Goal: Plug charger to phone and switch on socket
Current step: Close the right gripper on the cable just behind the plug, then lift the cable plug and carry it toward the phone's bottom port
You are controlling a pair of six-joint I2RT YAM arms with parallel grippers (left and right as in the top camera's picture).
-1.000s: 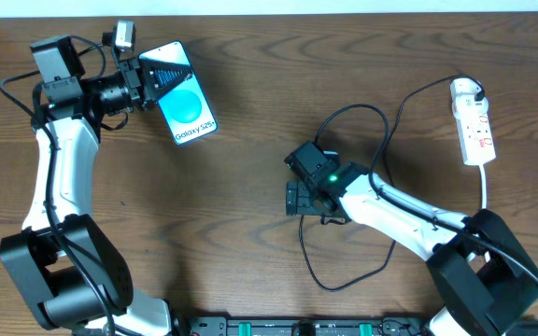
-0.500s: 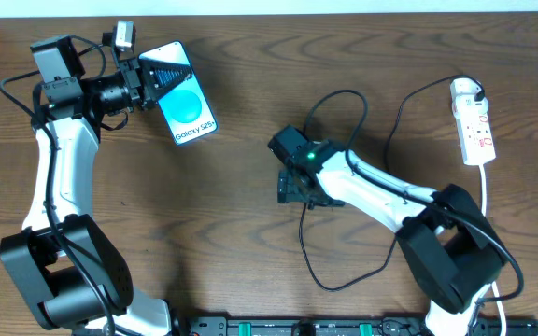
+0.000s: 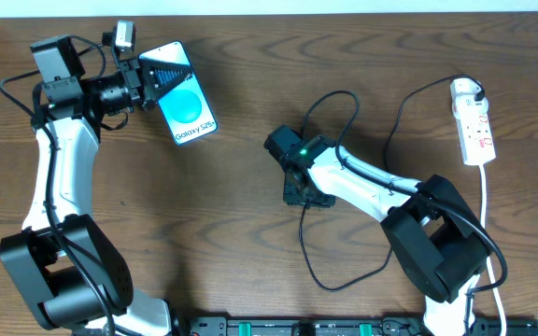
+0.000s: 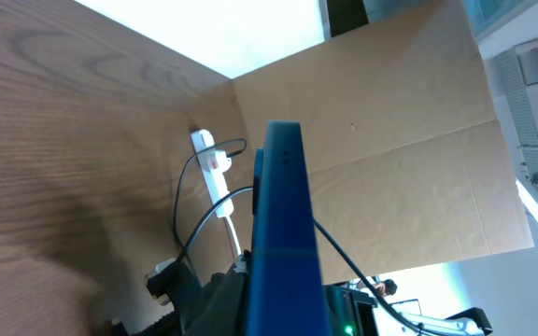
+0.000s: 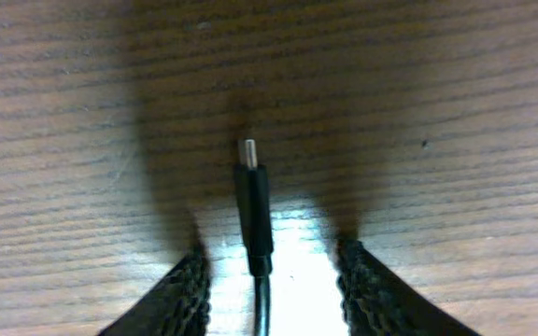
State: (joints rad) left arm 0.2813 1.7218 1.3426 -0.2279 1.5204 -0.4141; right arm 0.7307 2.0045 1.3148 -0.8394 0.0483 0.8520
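Left gripper [image 3: 154, 78] is clamped on one end of the phone [image 3: 186, 105], at the far left of the table [image 3: 250, 75]. Right gripper [image 3: 305, 192] stands partly open at centre, with its fingers [image 5: 183, 291] either side of the charger [image 5: 253, 210] tip and apparently not touching it. Socket [image 3: 473, 121] lies far right.

Field notes: I see a dark wood-grain counter [image 3: 250, 112]. The white socket [image 3: 474, 121] lies flat at upper right, its cord trailing down the right edge. The black charger [image 5: 253, 210] loops across centre-right, its tip flat on the wood and its far end reaching the socket's top.
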